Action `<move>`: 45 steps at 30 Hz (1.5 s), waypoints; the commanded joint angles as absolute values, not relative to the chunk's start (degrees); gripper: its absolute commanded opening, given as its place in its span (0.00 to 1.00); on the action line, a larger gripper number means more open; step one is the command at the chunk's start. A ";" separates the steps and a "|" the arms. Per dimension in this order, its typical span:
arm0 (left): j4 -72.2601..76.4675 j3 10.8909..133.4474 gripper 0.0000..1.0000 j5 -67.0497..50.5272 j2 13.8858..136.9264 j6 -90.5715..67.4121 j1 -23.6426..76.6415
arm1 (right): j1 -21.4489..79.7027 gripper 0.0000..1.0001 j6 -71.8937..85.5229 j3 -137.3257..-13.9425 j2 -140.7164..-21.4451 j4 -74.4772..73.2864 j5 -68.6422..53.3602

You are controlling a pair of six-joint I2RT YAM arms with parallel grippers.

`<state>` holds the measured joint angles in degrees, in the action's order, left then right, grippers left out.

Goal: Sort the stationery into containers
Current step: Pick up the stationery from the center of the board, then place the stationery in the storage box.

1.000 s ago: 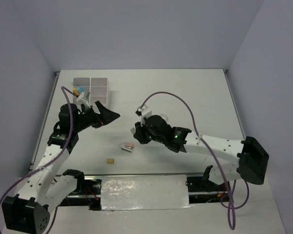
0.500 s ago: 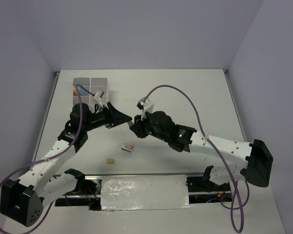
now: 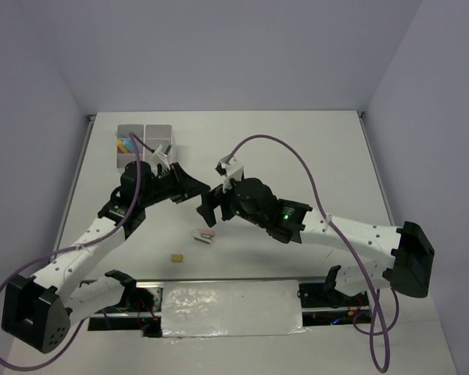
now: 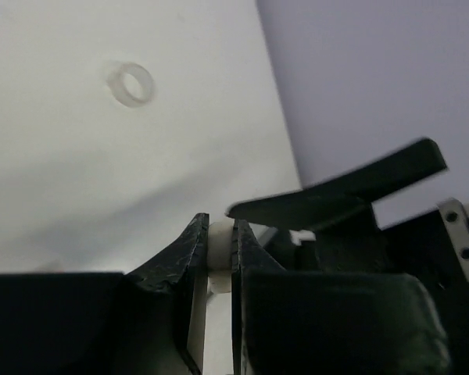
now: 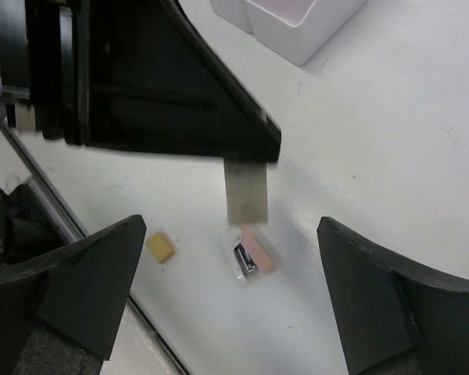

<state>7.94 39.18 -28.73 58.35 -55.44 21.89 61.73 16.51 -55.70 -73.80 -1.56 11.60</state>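
My left gripper [image 4: 219, 228] is shut on a small white eraser [image 4: 220, 238]. It hangs from the left fingertips in the right wrist view, the eraser [image 5: 246, 191] held above the table. My right gripper [image 5: 230, 223] stands wide open just before it, touching nothing. In the top view the two grippers, left [image 3: 204, 190] and right [image 3: 213, 202], meet at mid-table. A pink stapler-like piece [image 3: 206, 235] and a tan block [image 3: 176, 256] lie below them. The white containers [image 3: 158, 133] sit far left, partly behind the left arm, holding blue and orange-yellow highlighters [image 3: 125, 144].
A clear tape ring [image 4: 131, 83] lies on the table in the left wrist view. The stapler-like piece [image 5: 252, 254] and tan block [image 5: 159, 246] lie near the table's front edge. Purple cables loop over both arms.
The left arm reached right and its gripper closed on the white eraser. The right gripper, which held it, opened wide and let go.
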 commanded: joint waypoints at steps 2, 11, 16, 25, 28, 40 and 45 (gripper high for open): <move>-2.16 46.31 0.00 -5.76 59.23 -47.12 22.15 | 60.04 1.00 19.41 -53.53 -69.28 0.45 17.31; 1.47 60.37 0.00 27.77 77.85 -45.62 16.71 | 57.13 1.00 21.62 -46.15 -58.72 -4.12 19.60; 5.18 70.39 0.00 28.47 88.66 -43.95 10.38 | 56.87 1.00 20.31 -43.25 -56.08 -4.92 18.46; 11.07 75.85 0.09 30.32 98.17 -39.82 6.94 | 53.53 1.00 17.76 -40.08 -56.07 -3.25 15.39; 14.75 75.15 0.10 30.06 99.75 -39.20 6.68 | 52.21 1.00 17.58 -40.34 -58.00 -3.16 13.89; 20.12 72.43 0.45 28.83 101.60 -39.90 6.59 | 50.63 1.00 16.96 -40.96 -61.87 -1.50 10.90; 20.13 71.54 0.58 29.09 101.78 -40.08 6.59 | 50.54 1.00 16.87 -41.48 -62.58 -1.67 10.55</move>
